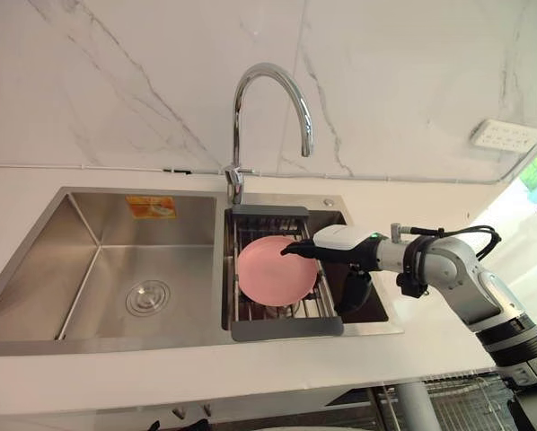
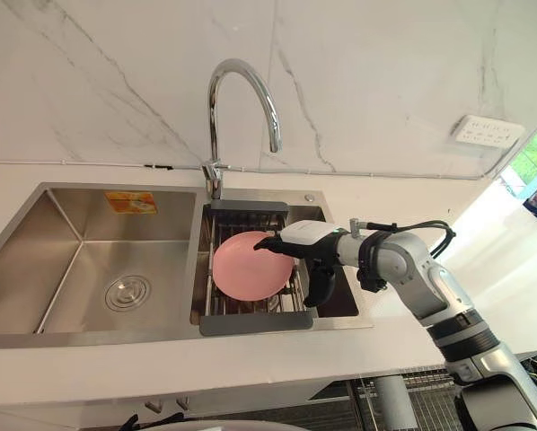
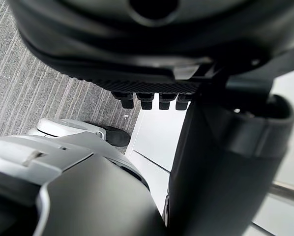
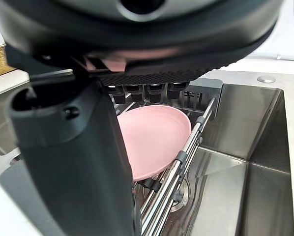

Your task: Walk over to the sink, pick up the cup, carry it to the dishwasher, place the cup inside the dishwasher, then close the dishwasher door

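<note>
Right hand (image 1: 345, 241) over rack (image 1: 286, 328) in sink (image 1: 116, 342), fingers straight, thumb hanging.
Pink plate (image 1: 270, 271) tilted in rack, right basin, fingertips (image 1: 295, 249) at its edge; left hand (image 3: 152, 34) relaxed.

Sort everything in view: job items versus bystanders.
Job: pink dish; right hand, fingers open by its rim; rack holding the dish; sink.
Bystanders: faucet; wall socket; orange sticker; idle left hand.
</note>
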`<state>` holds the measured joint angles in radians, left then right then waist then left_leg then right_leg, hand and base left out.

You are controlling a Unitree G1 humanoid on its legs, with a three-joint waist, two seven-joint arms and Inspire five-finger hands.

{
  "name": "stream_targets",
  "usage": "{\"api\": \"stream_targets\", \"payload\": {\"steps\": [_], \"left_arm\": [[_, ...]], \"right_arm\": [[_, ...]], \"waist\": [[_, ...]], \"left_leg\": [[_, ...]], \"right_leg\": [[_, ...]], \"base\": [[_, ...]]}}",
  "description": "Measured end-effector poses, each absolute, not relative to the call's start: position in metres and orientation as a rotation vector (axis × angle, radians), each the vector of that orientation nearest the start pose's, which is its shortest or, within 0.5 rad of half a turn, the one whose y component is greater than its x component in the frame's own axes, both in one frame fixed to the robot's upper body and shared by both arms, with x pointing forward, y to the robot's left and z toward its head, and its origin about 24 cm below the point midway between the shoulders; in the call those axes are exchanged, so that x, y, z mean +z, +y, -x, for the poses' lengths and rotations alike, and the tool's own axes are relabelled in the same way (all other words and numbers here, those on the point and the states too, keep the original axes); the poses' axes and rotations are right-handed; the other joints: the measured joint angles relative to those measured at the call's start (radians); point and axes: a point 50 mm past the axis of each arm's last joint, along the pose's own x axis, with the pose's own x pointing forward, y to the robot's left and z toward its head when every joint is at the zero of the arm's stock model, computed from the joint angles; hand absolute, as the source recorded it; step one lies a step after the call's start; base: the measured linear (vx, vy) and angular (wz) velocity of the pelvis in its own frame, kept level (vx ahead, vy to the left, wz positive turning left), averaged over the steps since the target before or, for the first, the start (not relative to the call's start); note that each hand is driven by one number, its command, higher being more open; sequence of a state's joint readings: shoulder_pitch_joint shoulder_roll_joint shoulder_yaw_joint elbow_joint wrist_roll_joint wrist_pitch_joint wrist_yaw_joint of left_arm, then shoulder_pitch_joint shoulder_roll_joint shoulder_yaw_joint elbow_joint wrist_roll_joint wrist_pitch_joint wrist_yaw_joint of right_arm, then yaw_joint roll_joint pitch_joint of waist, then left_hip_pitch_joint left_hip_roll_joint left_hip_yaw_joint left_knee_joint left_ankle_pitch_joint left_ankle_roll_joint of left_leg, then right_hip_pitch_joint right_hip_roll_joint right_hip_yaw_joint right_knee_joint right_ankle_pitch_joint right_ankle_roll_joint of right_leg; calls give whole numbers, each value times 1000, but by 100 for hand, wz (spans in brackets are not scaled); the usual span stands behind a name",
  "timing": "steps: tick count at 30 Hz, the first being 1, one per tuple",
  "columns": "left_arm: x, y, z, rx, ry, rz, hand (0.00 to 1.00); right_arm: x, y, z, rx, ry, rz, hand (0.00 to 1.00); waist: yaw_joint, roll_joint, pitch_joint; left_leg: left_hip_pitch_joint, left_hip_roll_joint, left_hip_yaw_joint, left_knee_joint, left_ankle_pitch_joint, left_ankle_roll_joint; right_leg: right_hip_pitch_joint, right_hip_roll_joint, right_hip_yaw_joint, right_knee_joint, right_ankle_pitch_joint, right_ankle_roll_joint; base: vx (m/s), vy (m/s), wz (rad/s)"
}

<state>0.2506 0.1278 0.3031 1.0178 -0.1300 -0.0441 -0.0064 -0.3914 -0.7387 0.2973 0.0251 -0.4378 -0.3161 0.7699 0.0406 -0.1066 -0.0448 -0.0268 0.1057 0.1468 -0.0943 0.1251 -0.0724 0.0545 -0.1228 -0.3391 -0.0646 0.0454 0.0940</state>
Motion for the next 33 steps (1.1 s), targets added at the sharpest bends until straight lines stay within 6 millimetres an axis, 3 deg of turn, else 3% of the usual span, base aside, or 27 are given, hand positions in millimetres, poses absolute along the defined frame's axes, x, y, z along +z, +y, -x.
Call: {"api": "stream_targets", "payload": {"steps": [20, 33], "left_arm": [[-158, 241, -33, 486, 1116, 149, 100], [-158, 239, -32, 487, 1118, 151, 100]], "right_arm": [[85, -159, -287, 966, -97, 1308, 100], [72, -143, -272, 986, -219, 1485, 100]], "waist": [[14, 34, 60], [23, 36, 63]], "left_leg": [[-1, -21, -20, 1, -9, 7], [6, -22, -24, 0, -16, 5]], "right_leg": [[19, -17, -25, -2, -8, 14], [23, -20, -25, 10, -21, 17]], "base": [[6, -2, 3], [-17, -2, 1]]}}
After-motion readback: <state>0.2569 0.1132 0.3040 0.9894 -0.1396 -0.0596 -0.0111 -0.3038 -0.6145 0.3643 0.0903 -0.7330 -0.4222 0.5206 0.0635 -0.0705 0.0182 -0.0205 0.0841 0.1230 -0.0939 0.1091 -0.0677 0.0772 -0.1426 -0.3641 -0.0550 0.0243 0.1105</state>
